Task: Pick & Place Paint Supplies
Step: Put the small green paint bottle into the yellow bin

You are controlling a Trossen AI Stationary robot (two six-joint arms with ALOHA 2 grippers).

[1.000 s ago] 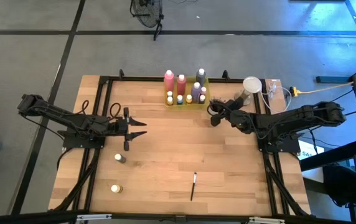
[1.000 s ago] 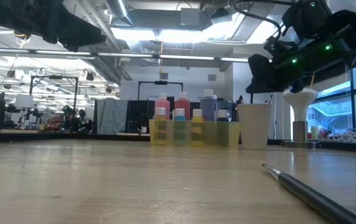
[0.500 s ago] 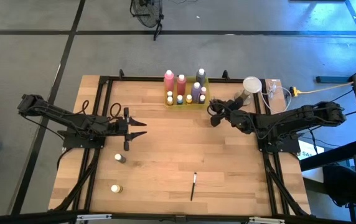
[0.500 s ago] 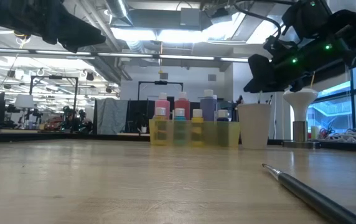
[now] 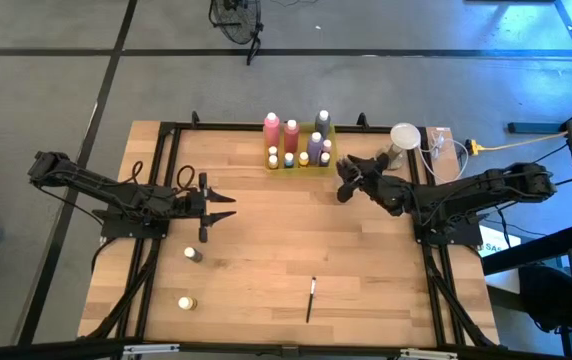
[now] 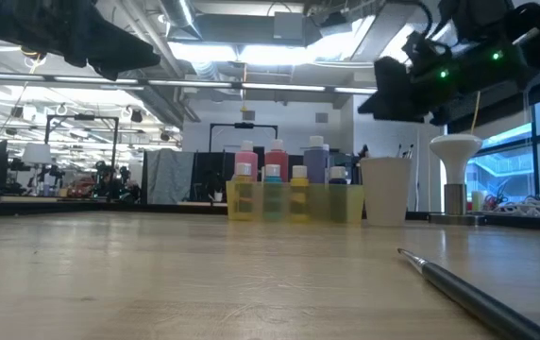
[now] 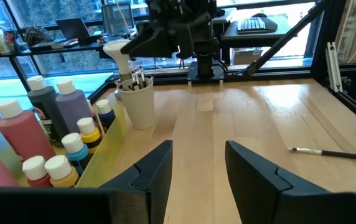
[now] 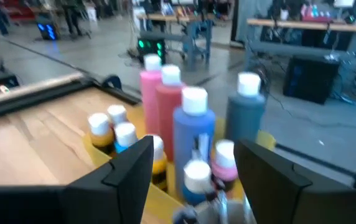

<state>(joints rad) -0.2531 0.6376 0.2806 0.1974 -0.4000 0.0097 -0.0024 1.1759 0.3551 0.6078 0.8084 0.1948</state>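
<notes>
Since a second ago: right gripper (image 5: 343,178) jaws spread, empty, beside yellow tray (image 5: 311,160). Left gripper (image 5: 224,207) parted, idle. Still loose: paintbrush (image 5: 311,297), two small bottles (image 5: 193,254).

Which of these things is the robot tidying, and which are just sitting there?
For the job: paint bottles in the tray, two loose small bottles, paintbrush on the table, brushes in the cup.
Just there: yellow tray, cup, white funnel-shaped stand, cables.

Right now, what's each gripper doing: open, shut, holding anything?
Left gripper: open, holding nothing, out over the table.
Right gripper: open, holding nothing, facing the paint bottles in the yellow tray.
</notes>
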